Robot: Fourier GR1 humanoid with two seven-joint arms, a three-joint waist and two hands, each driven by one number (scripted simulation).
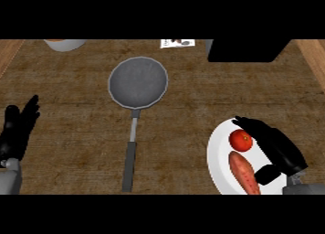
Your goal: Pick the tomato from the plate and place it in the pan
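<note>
Right hand (pixel 276 144) at lower right of the head view, laid over the right side of the white plate (pixel 216 153). Fingers out fairly straight and pointing toward the upper left, holding nothing, not curled round anything. Just left of those fingers, touching or nearly so (cannot tell which): the tomato (pixel 241 140), red and round, sitting on the plate's upper half. Below it on the same plate, a long orange sweet potato (pixel 244 177).

Up and left of the plate, well apart from it, the grey pan (pixel 139 82) in the upper centre, with nothing in it, and its handle (pixel 130 160) running straight down toward the lower edge.

At the left edge, left hand (pixel 17 132) resting open, fingers up.

Along the top: a white bowl (pixel 64 44), a small card (pixel 177 43), a black box (pixel 249 49).

Judged early in the task: approach made, grasp not yet closed. Left to do: closing on the tomato, lifting, carrying up-left, releasing in the pan.
</note>
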